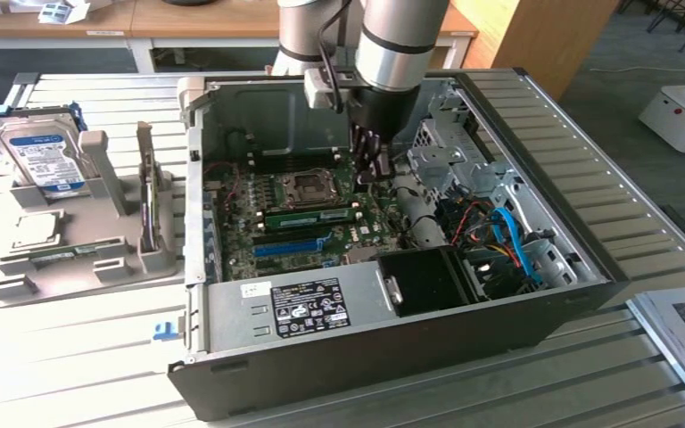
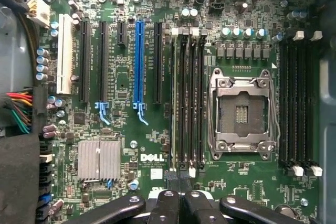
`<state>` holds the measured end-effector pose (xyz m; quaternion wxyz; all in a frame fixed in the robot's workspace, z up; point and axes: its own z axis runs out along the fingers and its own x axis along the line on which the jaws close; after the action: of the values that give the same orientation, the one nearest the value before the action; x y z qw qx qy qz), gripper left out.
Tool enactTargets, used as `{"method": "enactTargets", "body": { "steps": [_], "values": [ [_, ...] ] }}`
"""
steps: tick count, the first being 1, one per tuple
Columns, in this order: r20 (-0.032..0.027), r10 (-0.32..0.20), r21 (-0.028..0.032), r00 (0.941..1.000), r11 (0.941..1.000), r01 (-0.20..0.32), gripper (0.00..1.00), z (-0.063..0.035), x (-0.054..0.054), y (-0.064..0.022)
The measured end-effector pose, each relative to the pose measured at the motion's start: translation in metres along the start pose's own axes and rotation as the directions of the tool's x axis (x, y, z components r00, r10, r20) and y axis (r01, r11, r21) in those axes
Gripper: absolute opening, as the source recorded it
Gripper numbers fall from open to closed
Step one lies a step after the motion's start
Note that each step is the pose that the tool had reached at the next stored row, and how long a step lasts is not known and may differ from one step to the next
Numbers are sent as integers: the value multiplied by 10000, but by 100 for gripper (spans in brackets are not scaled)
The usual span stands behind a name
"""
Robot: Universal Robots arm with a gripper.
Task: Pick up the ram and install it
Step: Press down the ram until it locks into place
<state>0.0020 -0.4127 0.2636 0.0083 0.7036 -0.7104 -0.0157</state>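
The ram (image 1: 308,216) is a thin green stick seated on edge in a slot on the board (image 1: 283,241), beside the socket (image 1: 308,186). Its long axis runs across the case (image 1: 414,357), from the exterior view's left to its right, rising slightly to the right; the narrow edge faces up. In the wrist view the ram (image 2: 178,103) shows edge-on as a thin dark line in the leftmost of four black slots next to the socket (image 2: 242,114), its length running from the claw (image 2: 178,203) away toward the far board edge. The claw (image 1: 367,169) hangs inside the open case, above the board just beside the socket and past the ram's right end; its black fingers are drawn together with nothing between them, not touching the ram. The board is glossy green laminate, dense with small silver capacitors. The socket is a square steel frame with a hinged lever. A long blue slot (image 2: 139,66) stands among black ones; a ribbed aluminium heatsink (image 2: 99,160) sits near it. The case is dark sheet metal and lies open-side up on a slatted metal surface (image 1: 93,357). A hard drive (image 1: 45,159) stands upright in a grey holder (image 1: 81,259) on the exterior view's left.
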Motion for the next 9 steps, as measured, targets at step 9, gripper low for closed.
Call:
{"method": "enactTargets", "body": {
  "steps": [9],
  "values": [
    [-1,0,5,10000,10000,0,10,121,1,-4]
  ]
}}
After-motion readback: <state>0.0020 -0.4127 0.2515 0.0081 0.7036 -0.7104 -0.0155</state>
